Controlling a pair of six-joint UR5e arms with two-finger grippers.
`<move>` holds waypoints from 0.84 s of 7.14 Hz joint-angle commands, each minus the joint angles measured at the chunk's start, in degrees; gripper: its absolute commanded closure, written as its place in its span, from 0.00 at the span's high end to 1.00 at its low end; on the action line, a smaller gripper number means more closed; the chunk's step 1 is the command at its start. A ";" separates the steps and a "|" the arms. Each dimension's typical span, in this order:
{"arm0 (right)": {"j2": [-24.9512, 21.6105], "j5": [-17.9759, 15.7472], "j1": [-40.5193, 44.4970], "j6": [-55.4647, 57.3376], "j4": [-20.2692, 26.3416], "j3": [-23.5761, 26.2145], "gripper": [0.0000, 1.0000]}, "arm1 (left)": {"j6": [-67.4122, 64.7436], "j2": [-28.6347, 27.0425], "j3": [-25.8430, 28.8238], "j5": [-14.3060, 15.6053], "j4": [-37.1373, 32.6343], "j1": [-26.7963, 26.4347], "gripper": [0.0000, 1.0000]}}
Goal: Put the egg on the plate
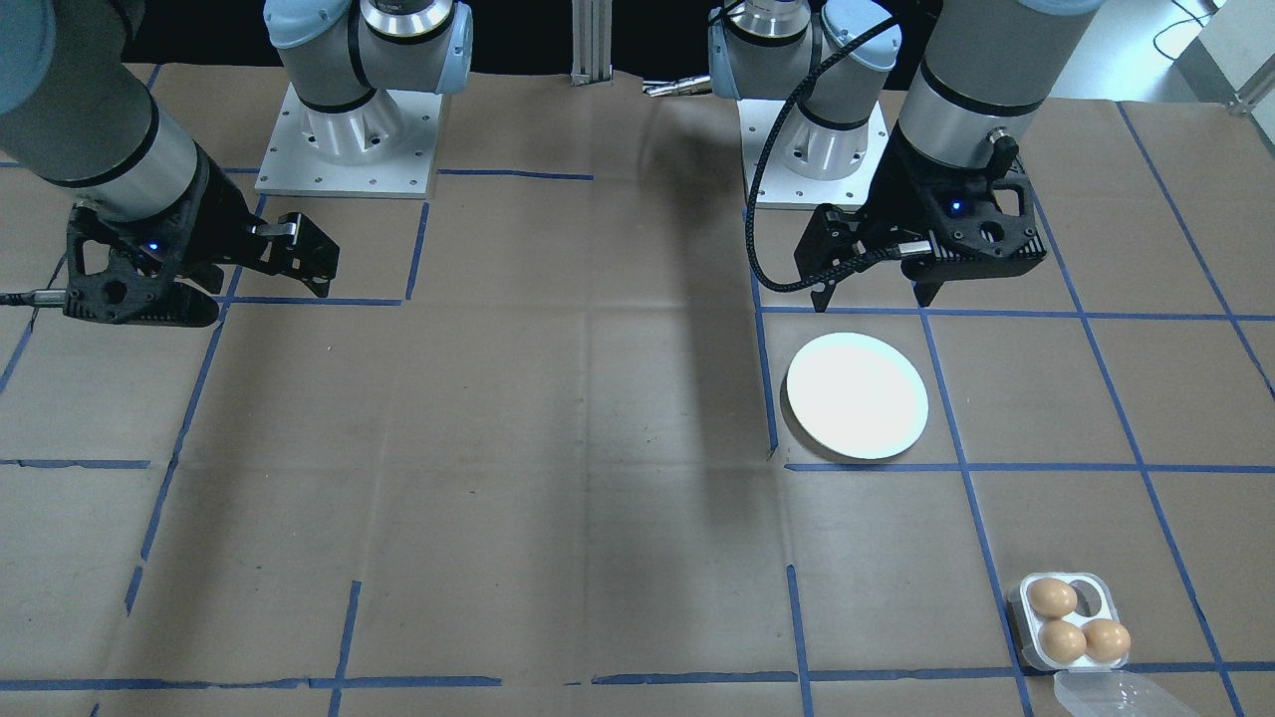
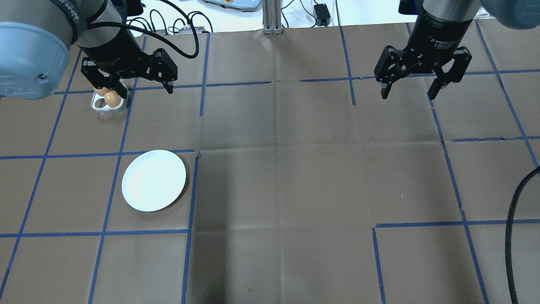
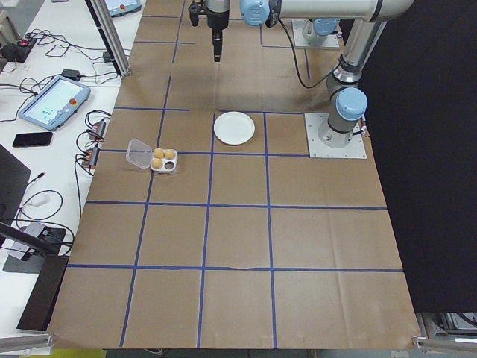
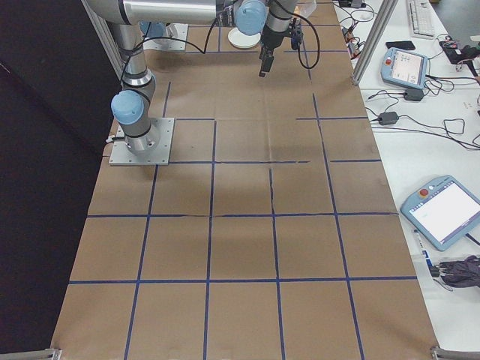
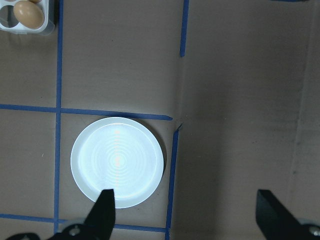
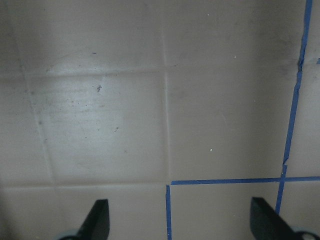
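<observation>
The front-facing view, lower right, shows the small square egg tray (image 1: pixel 1074 621) with three brown eggs (image 1: pixel 1053 597) in its four cups and one cup bare, a clear lid (image 1: pixel 1114 694) lying open just below it; the overhead view hides most of that tray behind the left gripper (image 2: pixel 144 90), letting only part of the tray and two eggs peek out at upper left. The round white plate (image 1: pixel 857 396) lies bare on the brown paper table cover (image 1: pixel 558 448), right of centre in the front-facing view and well apart from the tray; the left wrist view looks straight down on the plate, with one egg in the tray at its top left corner. The left gripper hangs above the table with its jaws spread wide and nothing between them; the right gripper (image 2: pixel 412 93), upper right in the overhead view, is likewise spread wide and holds nothing; its wrist view shows only paper and blue tape lines (image 6: pixel 295 95).
</observation>
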 commanded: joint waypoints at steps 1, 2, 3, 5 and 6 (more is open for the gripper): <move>0.00 0.00 0.00 0.00 0.00 0.00 1.00 | -0.08 0.03 -0.13 -0.06 -0.03 0.00 1.00; 0.00 0.00 0.00 0.00 0.00 0.00 1.00 | -0.09 0.29 -0.39 -0.14 -0.03 0.00 1.00; 0.00 0.00 0.00 0.00 0.00 0.00 1.00 | -0.09 0.38 -0.40 -0.15 -0.03 0.00 1.00; 0.00 0.00 0.00 0.00 0.00 0.00 1.00 | -0.09 0.04 -0.05 0.03 0.06 0.17 1.00; 0.00 0.00 0.00 0.00 -0.08 0.00 1.00 | 0.00 0.03 0.04 -0.23 0.50 0.96 1.00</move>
